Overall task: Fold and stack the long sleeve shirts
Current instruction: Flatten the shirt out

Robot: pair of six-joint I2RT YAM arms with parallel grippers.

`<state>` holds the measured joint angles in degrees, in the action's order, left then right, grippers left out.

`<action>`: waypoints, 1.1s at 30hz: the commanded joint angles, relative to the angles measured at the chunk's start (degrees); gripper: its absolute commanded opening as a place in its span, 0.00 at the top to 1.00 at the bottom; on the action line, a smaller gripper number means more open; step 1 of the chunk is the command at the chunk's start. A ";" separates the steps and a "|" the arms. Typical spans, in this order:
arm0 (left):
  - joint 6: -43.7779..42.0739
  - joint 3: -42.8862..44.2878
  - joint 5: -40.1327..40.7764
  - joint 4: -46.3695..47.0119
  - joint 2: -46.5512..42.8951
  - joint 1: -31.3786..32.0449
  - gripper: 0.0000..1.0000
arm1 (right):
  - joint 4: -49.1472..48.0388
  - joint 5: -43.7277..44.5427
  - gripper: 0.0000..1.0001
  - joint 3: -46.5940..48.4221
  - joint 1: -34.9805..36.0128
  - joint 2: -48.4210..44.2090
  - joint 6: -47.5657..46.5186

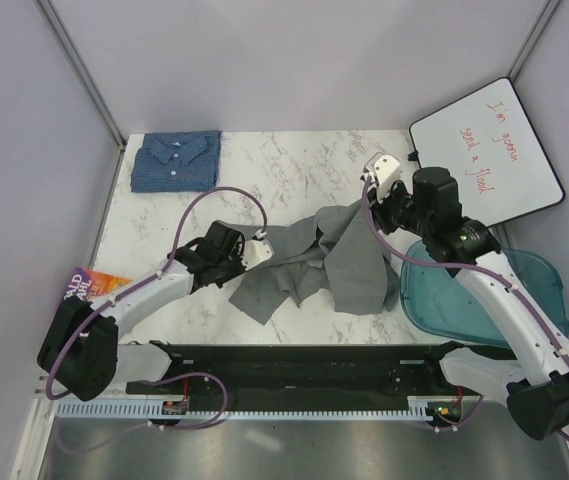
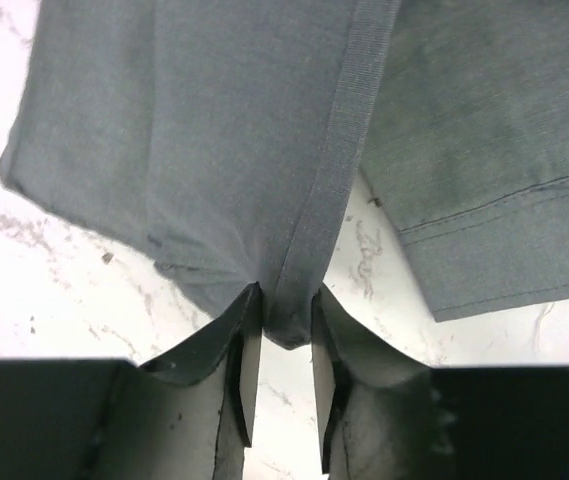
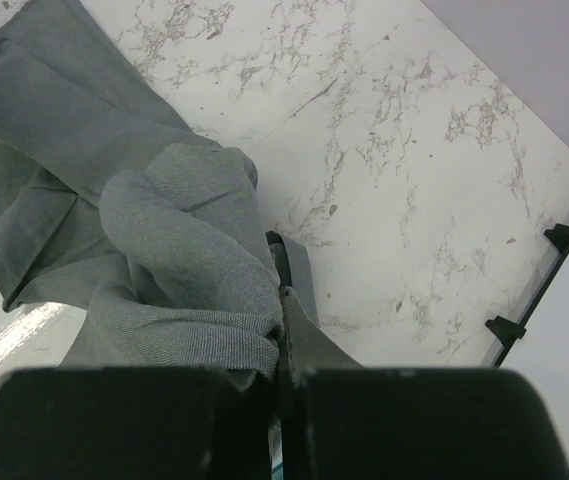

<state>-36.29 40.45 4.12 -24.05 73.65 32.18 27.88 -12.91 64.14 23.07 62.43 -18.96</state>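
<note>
The grey long sleeve shirt lies crumpled and partly spread on the middle of the marble table. The blue checked long sleeve shirt sits folded at the far left corner. My left gripper is at the grey shirt's left edge. In the left wrist view its jaws press on both sides of a folded hem of the grey cloth. My right gripper holds the shirt's far right part raised. In the right wrist view that gripper is shut, with grey cloth bunched at the jaws.
A colourful book lies at the table's left edge near the left arm. A whiteboard with red writing leans at the far right. A teal plastic tray sits under the right arm at the right edge.
</note>
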 commanded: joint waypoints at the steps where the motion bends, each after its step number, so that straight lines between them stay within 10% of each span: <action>1: 1.31 4.81 0.45 -2.04 -4.73 -1.51 0.74 | -0.72 1.13 1.00 0.20 -0.48 -2.05 -0.55; 6: 2.19 7.63 -1.04 -2.93 -3.96 -3.61 0.98 | -1.07 0.69 1.00 1.07 -0.48 -1.27 0.15; 16: 4.48 29.03 -11.15 -7.22 -2.89 -21.53 0.98 | -5.54 4.47 1.00 10.64 -1.97 0.58 -0.03; 33: 9.05 63.62 -7.46 -6.46 -15.63 -22.69 0.98 | -11.88 3.77 1.00 51.51 -1.98 4.63 5.94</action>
<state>-30.63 101.67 -4.60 -32.73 62.11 9.45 19.42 -8.99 108.84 21.19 68.10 -16.27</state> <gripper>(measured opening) 0.030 0.013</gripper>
